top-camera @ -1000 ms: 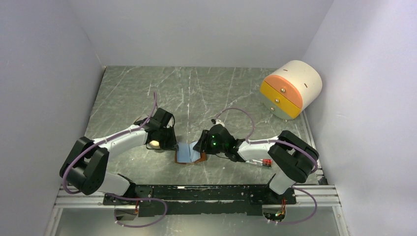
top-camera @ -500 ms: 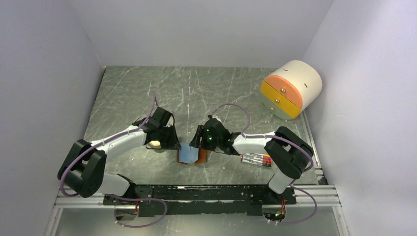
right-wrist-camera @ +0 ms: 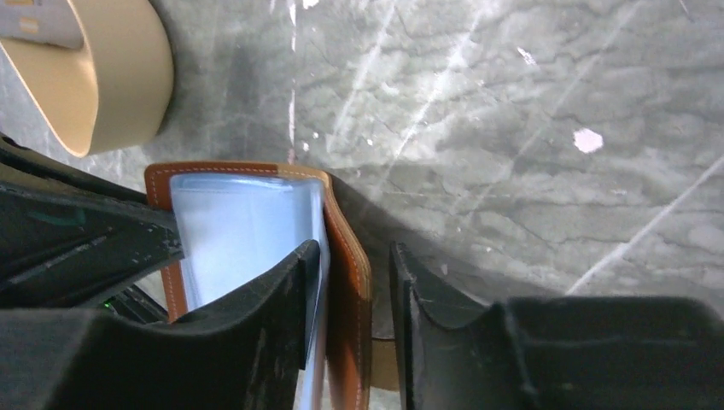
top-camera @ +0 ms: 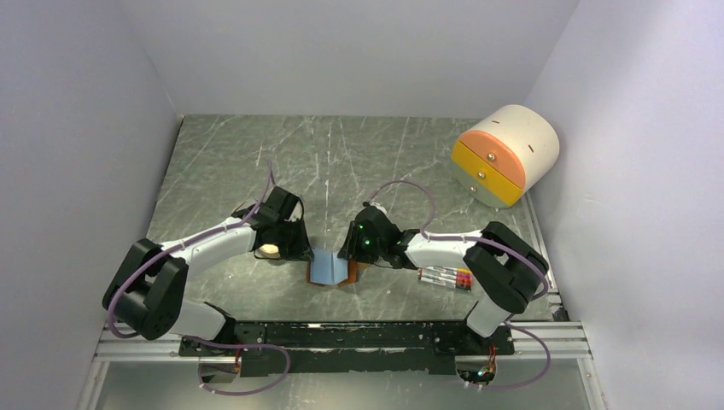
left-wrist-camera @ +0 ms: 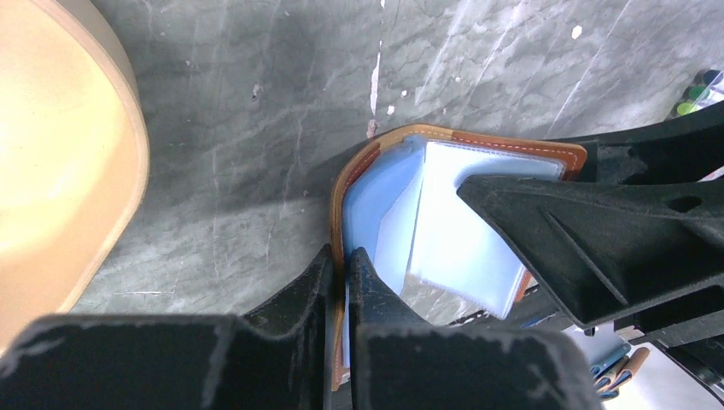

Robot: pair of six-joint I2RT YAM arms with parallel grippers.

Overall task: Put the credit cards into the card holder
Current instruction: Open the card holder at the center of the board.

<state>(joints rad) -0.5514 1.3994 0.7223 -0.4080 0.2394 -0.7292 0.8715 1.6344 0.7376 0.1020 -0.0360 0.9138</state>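
Note:
The brown leather card holder (top-camera: 333, 272) stands open in a V between both grippers, near the table's front edge. Its inside is light blue (left-wrist-camera: 384, 196), with a paler sheet (left-wrist-camera: 465, 231) over the right half. I cannot tell whether that sheet is a card. My left gripper (left-wrist-camera: 340, 254) is shut on the left flap's edge. My right gripper (right-wrist-camera: 354, 252) straddles the right flap (right-wrist-camera: 346, 282): the inner finger touches the lining, and the outer finger stands apart from the leather. A grey-white credit card (right-wrist-camera: 38, 21) lies in a beige bowl (right-wrist-camera: 111, 77).
The beige bowl (top-camera: 269, 250) sits just left of the card holder, under the left wrist. Several coloured pens (top-camera: 444, 278) lie to the right of the right gripper. A white round drawer unit with orange and yellow fronts (top-camera: 504, 154) stands at the back right.
The right arm moved a little and uncovered more of the pens. Its gripper shifted slightly along the right flap, and the card holder folded from lying flatter into a narrower V. The left gripper kept its hold.

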